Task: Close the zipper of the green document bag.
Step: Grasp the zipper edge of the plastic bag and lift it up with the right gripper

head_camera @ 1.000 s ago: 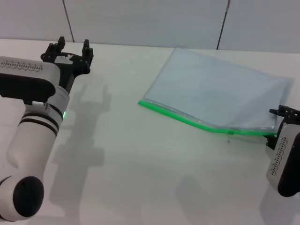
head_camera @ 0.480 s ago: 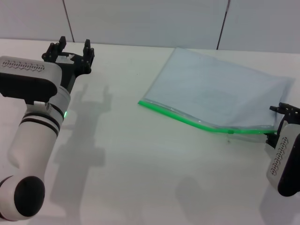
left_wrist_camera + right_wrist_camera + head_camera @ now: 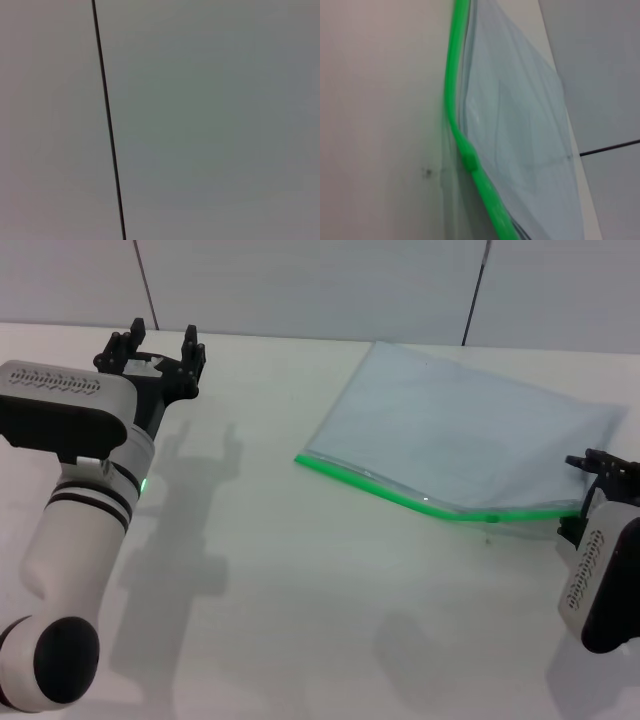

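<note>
The green document bag (image 3: 460,430) lies flat on the white table at the right, a translucent bluish pouch. Its zipper (image 3: 400,492) runs along the near long edge as a bright green strip, and the small slider tab (image 3: 490,518) sits near the strip's right end. My right gripper (image 3: 585,498) is at that right end, open, with one finger on each side of the bag's corner. The right wrist view looks along the zipper (image 3: 455,100), with the slider tab (image 3: 470,161) close by and the bag (image 3: 520,125) beside it. My left gripper (image 3: 158,343) hovers open at the far left, away from the bag.
The white table (image 3: 300,590) spreads bare between the two arms. A grey panelled wall (image 3: 300,280) stands behind it, and the left wrist view shows only that wall (image 3: 210,120) with a dark seam (image 3: 107,120).
My right gripper has moved slightly up and in toward the bag's corner, and the zipper's right end has risen a little. The left gripper has drifted slightly right.
</note>
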Tool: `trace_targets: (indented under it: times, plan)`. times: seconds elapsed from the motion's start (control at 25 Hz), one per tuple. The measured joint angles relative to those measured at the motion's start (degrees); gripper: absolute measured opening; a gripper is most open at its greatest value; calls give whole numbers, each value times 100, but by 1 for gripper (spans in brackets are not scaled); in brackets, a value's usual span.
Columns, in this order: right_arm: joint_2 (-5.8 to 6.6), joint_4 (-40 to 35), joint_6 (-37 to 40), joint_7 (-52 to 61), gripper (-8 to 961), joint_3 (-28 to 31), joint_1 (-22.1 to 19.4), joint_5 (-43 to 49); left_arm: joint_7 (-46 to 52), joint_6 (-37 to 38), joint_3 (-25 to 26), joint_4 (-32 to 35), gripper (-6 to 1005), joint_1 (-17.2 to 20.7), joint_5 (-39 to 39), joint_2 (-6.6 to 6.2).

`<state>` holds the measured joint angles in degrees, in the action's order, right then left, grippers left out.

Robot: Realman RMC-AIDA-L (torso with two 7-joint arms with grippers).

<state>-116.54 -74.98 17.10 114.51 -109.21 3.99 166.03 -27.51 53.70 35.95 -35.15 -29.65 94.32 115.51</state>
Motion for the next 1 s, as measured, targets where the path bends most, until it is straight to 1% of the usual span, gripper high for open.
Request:
trace_targets:
  times: [0.32, 0.76, 0.96, 1.0]
  plan:
    - [0, 406, -219, 30, 616, -53, 295, -10, 0, 0, 0, -7, 623, -16, 14, -1]
    - [-8, 479, -473, 46, 615, -47, 322, -9, 0, 0, 0, -19, 623, -24, 17, 3]
    - [-11, 494, -434, 73, 569, -22, 344, -14, 0, 0, 0, -27, 623, -24, 17, 5]
    - [-13, 504, -418, 109, 532, -15, 364, -15, 0, 0, 0, -27, 623, -24, 17, 6]
